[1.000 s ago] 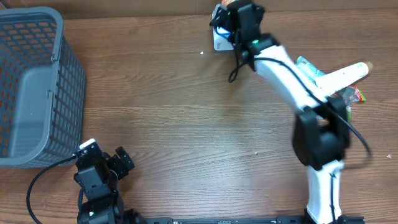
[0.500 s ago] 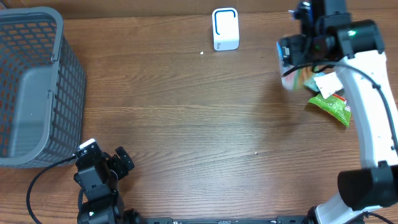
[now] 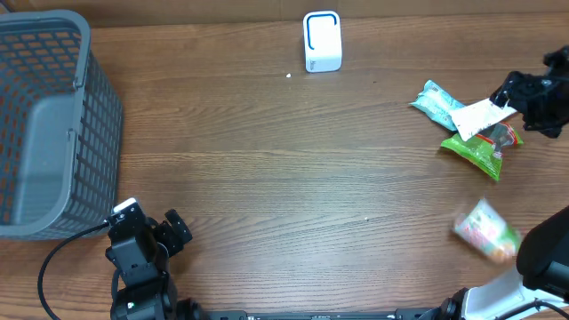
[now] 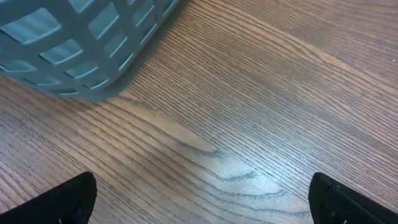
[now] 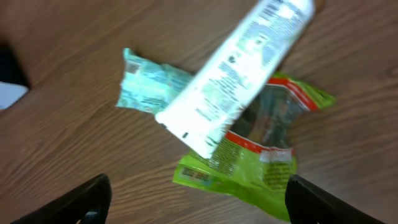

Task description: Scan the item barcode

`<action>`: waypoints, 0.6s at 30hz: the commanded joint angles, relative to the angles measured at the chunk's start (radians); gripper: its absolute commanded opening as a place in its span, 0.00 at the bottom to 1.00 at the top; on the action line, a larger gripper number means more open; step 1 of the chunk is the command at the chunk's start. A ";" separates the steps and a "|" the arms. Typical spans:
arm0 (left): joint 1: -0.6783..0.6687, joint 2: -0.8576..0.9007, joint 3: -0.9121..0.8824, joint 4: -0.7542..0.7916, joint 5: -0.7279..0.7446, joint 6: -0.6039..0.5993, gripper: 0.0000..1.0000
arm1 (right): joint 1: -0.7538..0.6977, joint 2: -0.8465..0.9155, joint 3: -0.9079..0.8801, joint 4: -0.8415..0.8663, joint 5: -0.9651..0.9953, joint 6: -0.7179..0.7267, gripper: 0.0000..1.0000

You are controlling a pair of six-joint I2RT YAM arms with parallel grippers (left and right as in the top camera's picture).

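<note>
Right gripper point(image 5: 198, 202): jaws spread wide, nothing between them. It hangs over a small heap at the right side of the table point(image 3: 267, 178). In the heap, a white tube point(image 5: 233, 68) lies slantwise across a teal packet point(image 5: 149, 87) and a green packet point(image 5: 249, 162), touching both.

Left gripper point(image 4: 202, 202): jaws fully apart and empty. It sits low over bare wood at the near left, beside the corner of the grey basket point(image 3: 44, 116).

A fourth item, a small pink-and-green pack point(image 3: 484, 233), shows at the near right, apart from the heap. It is too blurred to tell what it is or whether it is resting.

The white scanner point(image 3: 322, 40) stands at the far edge, well apart from every item, with nothing in front of it.

Assessment: no item is held and none is presented to the scanner, so no scan is under way. I cannot tell whether any item has already been read. The whole cycle appears to be outstanding: pick one item from the heap, carry it to the scanner, and turn its barcode to the window. The tube lies on top and looks easiest to reach.
</note>
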 commanded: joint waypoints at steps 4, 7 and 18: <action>-0.006 -0.005 0.018 0.004 0.005 -0.008 1.00 | 0.026 -0.005 0.001 0.045 -0.079 -0.021 0.93; -0.006 -0.005 0.018 0.004 0.005 -0.008 1.00 | 0.026 -0.005 0.002 0.056 -0.118 -0.013 0.93; -0.006 -0.005 0.018 0.004 0.005 -0.008 0.99 | 0.025 -0.150 0.038 0.031 -0.202 -0.012 0.93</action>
